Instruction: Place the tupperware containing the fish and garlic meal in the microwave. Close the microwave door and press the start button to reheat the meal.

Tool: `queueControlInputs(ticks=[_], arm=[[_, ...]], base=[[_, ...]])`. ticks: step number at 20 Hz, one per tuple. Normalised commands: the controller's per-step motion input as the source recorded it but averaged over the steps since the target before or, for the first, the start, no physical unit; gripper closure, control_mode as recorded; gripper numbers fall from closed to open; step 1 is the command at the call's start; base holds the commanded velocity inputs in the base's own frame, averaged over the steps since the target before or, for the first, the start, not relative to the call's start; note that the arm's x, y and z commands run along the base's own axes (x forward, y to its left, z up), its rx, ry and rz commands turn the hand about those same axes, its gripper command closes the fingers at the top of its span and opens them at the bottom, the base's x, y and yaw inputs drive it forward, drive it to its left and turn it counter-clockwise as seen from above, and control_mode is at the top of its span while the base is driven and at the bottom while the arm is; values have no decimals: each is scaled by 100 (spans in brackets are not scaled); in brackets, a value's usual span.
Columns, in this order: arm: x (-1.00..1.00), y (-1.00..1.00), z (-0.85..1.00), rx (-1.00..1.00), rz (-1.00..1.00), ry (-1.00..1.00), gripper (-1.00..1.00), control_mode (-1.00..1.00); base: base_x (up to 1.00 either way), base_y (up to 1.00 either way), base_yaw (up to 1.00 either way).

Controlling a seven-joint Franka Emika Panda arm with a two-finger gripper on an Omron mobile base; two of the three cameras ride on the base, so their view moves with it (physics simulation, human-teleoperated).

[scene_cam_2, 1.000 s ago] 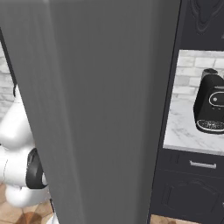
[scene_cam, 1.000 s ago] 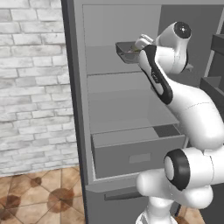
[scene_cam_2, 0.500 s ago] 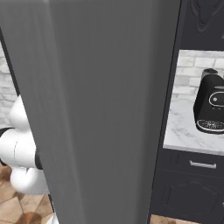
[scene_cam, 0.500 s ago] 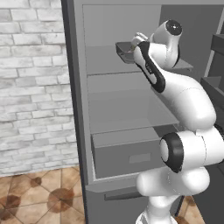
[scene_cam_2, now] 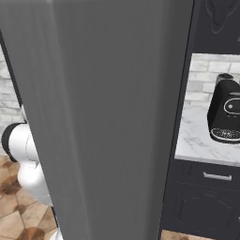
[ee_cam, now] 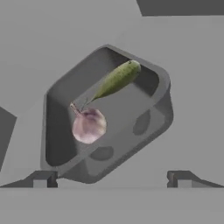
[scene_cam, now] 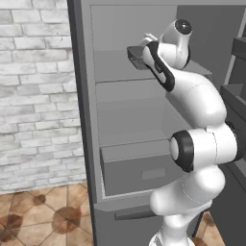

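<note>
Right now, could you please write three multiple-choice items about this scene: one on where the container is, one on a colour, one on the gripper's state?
1. Where is the tupperware?
A. on a shelf of the open fridge
B. on the floor
C. on the marble counter

2. What colour is the round food piece?
A. bright blue
B. pinkish
C. black

3. How is the gripper?
A. shut on the tupperware
B. shut on nothing
C. open, holding nothing

Answers: 1 A, it rests on an upper shelf inside the fridge. 2 B, it looks pale pink beside a green piece. 3 C, the fingertips stand far apart, just short of the container.
</note>
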Motion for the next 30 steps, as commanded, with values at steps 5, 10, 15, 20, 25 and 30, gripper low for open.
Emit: queueControlInputs(ticks=[5,10,15,20,25,30], arm=[[40,0,-7,0,-2,4,-100,-100],[36,0,-16,0,-4,5,-100,-100],[34,0,-16,0,-7,5,-100,-100],[19,0,-33,-3,-14,9,-100,-100],[7,4,-35,-6,-15,9,100,-100],[0,2,-3,-1,-1,0,100,-100]], base=[[0,0,0],[0,0,0],[0,0,0],[0,0,0],[0,0,0],[0,0,0]])
